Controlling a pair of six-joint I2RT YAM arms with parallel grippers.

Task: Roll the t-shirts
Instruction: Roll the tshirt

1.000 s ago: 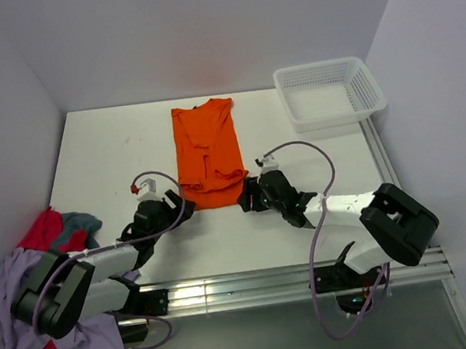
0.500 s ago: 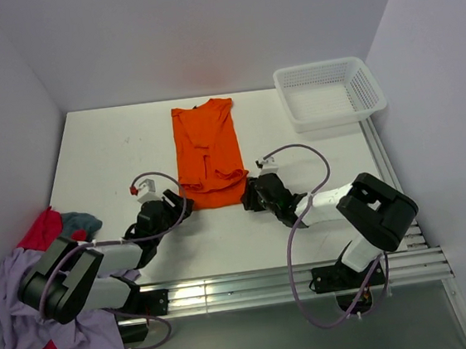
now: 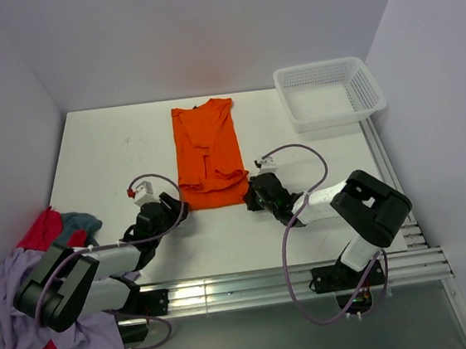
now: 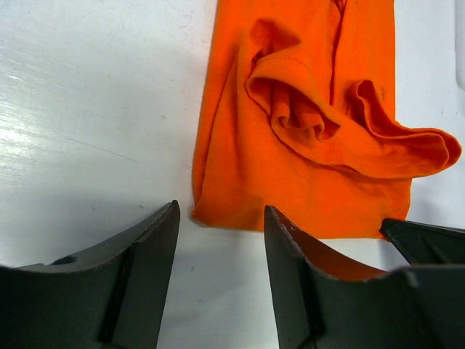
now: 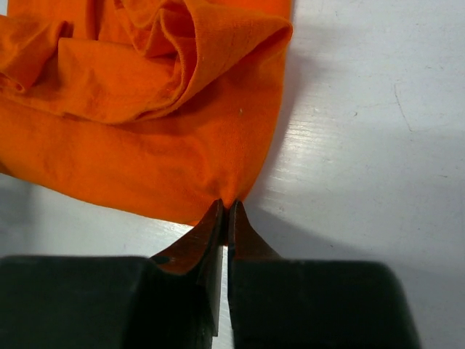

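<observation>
Orange t-shirt cropped top and left in right wrist view, far end cropped in left wrist view. Right end effector tips at its corner: fabric between unclear. Shirt pile partly hidden under left arm.

The top external camera is looking down from above and behind the arm bases, taking in the whole white table. Each wrist camera is looking forward, low and very close, past its own fingertips: the left gripper, the right gripper. All three views are sharing the near hem of the orange t-shirt.
</observation>
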